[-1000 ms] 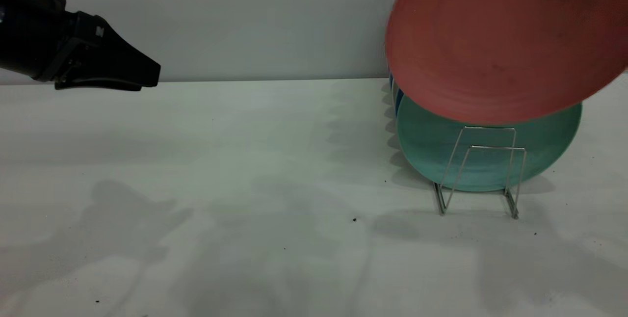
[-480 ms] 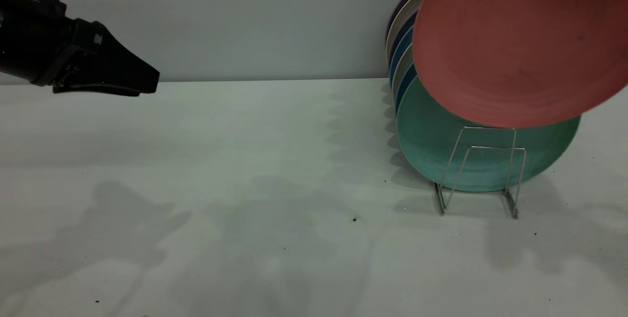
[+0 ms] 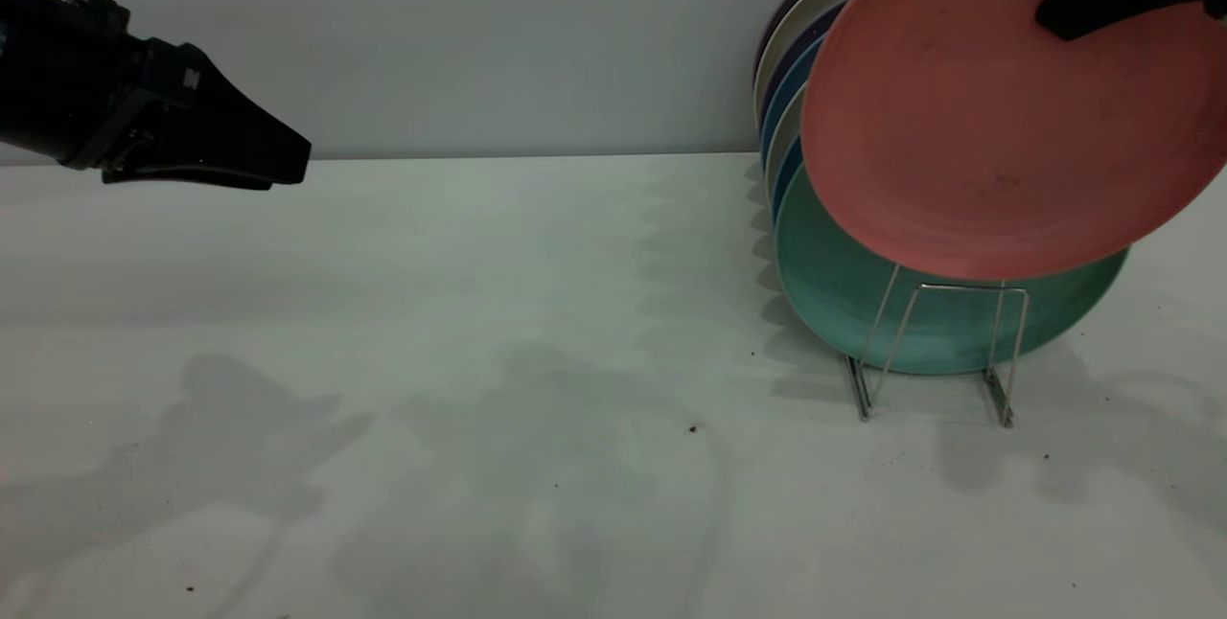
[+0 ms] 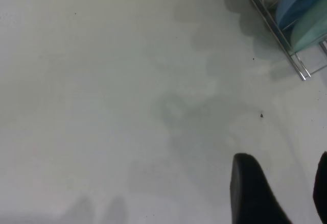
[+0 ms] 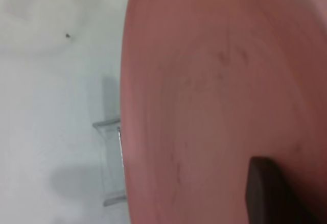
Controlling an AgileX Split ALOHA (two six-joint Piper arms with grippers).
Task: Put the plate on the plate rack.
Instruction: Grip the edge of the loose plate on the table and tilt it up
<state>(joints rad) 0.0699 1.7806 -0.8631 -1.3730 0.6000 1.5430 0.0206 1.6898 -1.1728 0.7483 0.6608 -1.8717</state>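
Note:
The salmon-pink plate (image 3: 997, 111) hangs tilted in the air at the upper right, its lower edge over the top of the front wire loops of the plate rack (image 3: 1001, 379). My right gripper (image 3: 1064, 20) is shut on the plate's upper rim, with one dark finger across its face. In the right wrist view the plate (image 5: 214, 91) fills most of the picture, with the finger (image 5: 260, 183) on it and the rack (image 5: 110, 127) beside its edge. My left gripper (image 3: 288, 154) is parked at the far left, open and empty (image 4: 282, 183).
A mint-green plate (image 3: 834, 284) stands in the rack just behind the front loops. Several blue, cream and dark plates (image 3: 781, 111) stand in rows behind it toward the wall. The rack's end and blue plates also show in the left wrist view (image 4: 286, 55).
The pink plate has moved right and then come down a little, and now covers the taller front loop's top. The plates behind it have come into view. The left arm has barely moved.

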